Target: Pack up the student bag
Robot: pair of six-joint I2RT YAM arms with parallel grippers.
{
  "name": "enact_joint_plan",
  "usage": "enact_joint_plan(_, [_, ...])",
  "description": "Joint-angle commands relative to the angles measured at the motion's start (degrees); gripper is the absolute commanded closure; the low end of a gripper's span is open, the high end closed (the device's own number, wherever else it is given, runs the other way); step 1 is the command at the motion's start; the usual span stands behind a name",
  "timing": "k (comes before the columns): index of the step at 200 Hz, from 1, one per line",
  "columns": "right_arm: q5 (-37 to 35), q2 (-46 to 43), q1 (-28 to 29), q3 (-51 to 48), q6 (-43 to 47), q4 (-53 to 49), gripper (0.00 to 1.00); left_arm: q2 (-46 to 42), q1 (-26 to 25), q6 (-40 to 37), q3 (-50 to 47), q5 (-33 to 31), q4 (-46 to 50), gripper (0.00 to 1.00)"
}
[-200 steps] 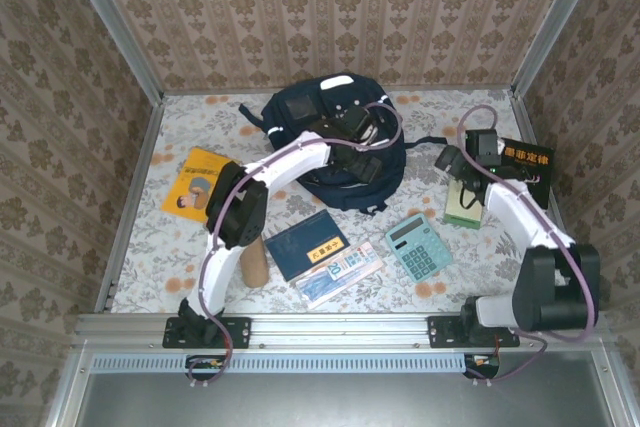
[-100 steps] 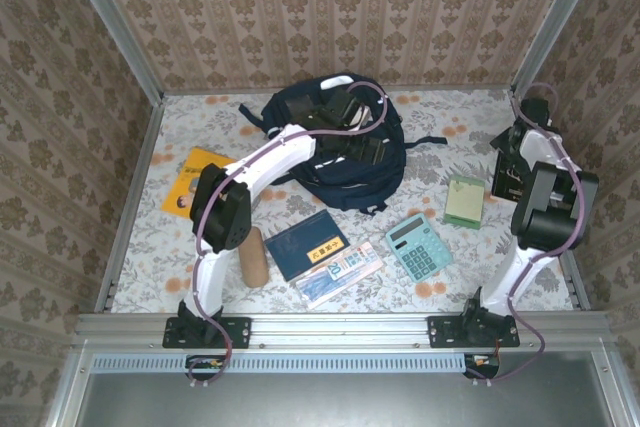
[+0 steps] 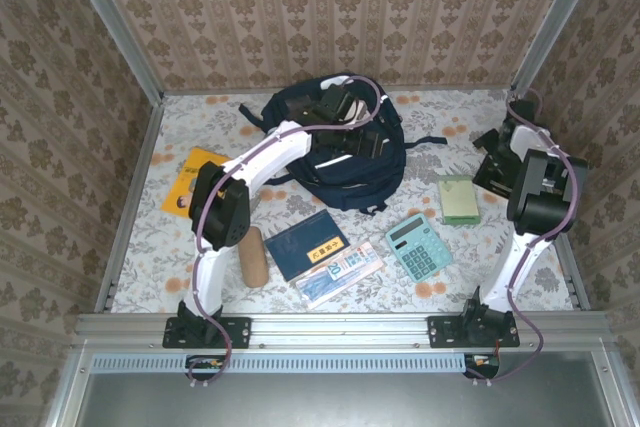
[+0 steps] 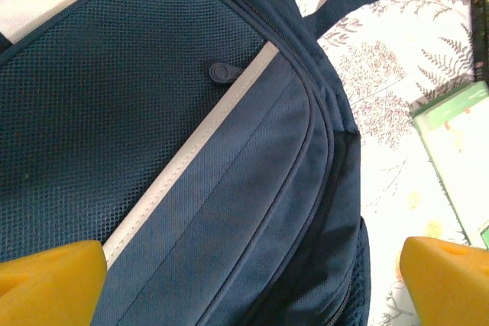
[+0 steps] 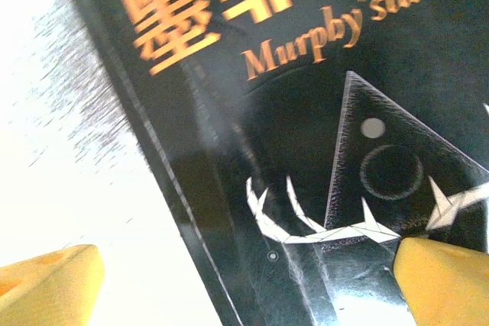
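Student bag (image 3: 345, 169) lies at the tabletop's (image 3: 440, 112) far middle, its inside hidden, left gripper (image 4: 248, 280) spread wide over its white stripe (image 4: 191, 159), while the right gripper (image 5: 248, 284) gapes wide over a black book (image 5: 306, 150) at the right.

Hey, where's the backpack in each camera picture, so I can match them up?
Top external: the backpack sits at the back, centre.
Left wrist: it spans left and middle, white stripe diagonal.
Shared landmark: the pale green notebook, to the backpack's right in both.
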State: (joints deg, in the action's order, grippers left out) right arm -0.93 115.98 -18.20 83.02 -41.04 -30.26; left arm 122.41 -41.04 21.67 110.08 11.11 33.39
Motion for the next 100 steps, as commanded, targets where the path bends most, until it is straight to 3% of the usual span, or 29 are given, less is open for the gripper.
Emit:
enact_joint_plan(1, [9.9,0.9,5.5,-5.1,-4.3,-1.3,0.0,2.1,0.2,1.8,2.4,2.9,-1.3,0.0])
enact_joint_plan(100, [8.8,-3.0,18.8,-8.5,-2.2,-3.0,0.01,4.7,-0.9,5.2,3.0,7.0,-5.7,0.04])
